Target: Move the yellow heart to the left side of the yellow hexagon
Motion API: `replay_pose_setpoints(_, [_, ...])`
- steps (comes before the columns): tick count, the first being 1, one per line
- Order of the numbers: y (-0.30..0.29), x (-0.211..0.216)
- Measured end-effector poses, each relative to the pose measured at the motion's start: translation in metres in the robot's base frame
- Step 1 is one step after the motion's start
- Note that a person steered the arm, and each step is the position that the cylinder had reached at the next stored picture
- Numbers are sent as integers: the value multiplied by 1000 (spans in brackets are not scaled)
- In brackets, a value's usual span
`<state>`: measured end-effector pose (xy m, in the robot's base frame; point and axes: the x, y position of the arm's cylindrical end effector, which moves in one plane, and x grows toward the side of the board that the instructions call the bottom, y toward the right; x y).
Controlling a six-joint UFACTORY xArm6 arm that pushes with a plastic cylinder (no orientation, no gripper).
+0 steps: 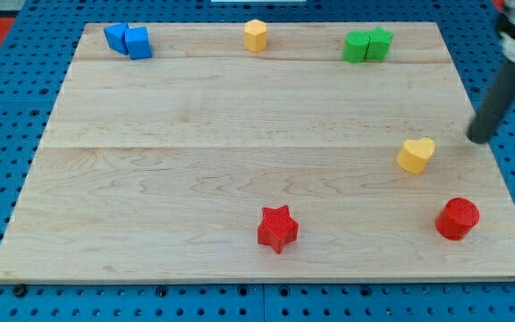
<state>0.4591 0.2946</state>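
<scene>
The yellow heart (415, 154) lies on the wooden board at the view's right, a little below mid-height. The yellow hexagon (256, 35) stands at the view's top edge near the centre, far up and to the left of the heart. My tip (478, 138) is at the board's right edge, just to the right of the heart and slightly above it, with a gap between them. The dark rod rises from it toward the view's top right corner.
Two blue blocks (129, 40) touch each other at the top left. Two green blocks (367, 45) touch each other at the top right. A red star (277, 228) sits near the bottom centre. A red cylinder (457, 218) sits at the bottom right, below the heart.
</scene>
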Motion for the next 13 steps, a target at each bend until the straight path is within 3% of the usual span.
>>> replay_pose_setpoints(1, [-17, 33])
replay_pose_setpoints(2, [-84, 18])
replay_pose_setpoints(4, [-207, -78])
replay_pose_setpoints(6, [-285, -136])
replay_pose_setpoints(7, [-304, -139])
replay_pose_setpoints(9, [-286, -90])
replay_pose_setpoints(10, [-312, -72])
replay_pose_setpoints(11, [-344, -86])
replay_pose_setpoints(12, [-345, -133])
replay_pose_setpoints(13, [-345, -125])
